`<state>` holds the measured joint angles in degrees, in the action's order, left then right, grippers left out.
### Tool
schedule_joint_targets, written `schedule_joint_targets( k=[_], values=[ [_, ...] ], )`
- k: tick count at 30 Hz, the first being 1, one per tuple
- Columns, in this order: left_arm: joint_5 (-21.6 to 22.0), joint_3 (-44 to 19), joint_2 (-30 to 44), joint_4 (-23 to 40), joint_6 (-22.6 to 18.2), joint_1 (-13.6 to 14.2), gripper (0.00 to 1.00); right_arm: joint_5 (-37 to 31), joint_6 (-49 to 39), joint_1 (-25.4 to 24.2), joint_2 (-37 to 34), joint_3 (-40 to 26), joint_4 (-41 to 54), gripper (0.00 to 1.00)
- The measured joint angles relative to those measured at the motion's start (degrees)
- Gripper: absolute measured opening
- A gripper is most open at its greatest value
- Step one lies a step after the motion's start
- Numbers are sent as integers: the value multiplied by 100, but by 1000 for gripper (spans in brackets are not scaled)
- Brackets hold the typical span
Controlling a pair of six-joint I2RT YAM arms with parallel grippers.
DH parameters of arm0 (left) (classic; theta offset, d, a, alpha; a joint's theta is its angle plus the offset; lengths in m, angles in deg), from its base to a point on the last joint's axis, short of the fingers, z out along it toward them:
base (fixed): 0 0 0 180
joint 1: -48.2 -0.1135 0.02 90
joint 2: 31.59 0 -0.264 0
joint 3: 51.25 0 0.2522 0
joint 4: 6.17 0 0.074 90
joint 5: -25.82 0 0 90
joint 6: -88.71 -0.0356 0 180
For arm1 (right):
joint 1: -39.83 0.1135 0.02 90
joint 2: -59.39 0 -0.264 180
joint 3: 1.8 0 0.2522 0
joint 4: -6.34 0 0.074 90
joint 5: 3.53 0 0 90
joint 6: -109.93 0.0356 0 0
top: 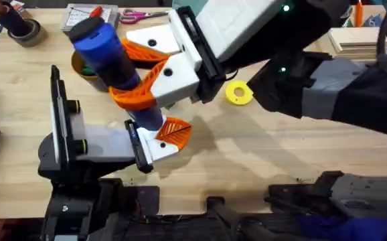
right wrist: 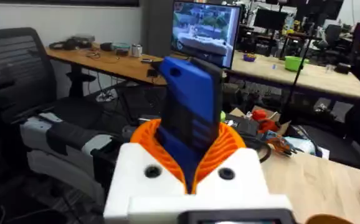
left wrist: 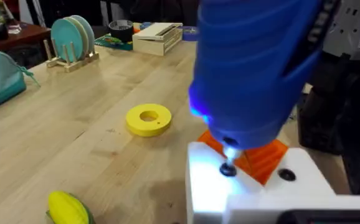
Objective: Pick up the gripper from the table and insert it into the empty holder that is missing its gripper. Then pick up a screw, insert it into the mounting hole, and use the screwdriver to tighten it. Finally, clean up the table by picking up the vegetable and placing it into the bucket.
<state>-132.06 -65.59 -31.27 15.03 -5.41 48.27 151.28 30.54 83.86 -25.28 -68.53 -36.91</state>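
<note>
Overhead view: right gripper [top: 136,84] fingers clamp the blue screwdriver [top: 106,50], tip down over the gripper [top: 173,131] seated in the holder [top: 155,152]; keep it vertical and seated. Left wrist view: left fingers' state cannot be told; tip meets the screw [left wrist: 228,169]; yellow ring [left wrist: 148,119] and vegetable [left wrist: 68,208] lie clear. Right wrist view: orange pads [right wrist: 230,142] grip the handle.

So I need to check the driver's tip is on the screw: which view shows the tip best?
The left wrist view: the screwdriver tip meets the screw in the holder. Overhead shows the handle and shaft; the right wrist view shows the handle clamped between orange pads.
</note>
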Motion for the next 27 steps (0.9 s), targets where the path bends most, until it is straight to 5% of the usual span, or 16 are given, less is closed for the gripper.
schedule_joint_targets(
  k=[27],
  values=[
    [0,0,0,0,0,0,8,-52,-63,70,0,0,-2,26]
  ],
)
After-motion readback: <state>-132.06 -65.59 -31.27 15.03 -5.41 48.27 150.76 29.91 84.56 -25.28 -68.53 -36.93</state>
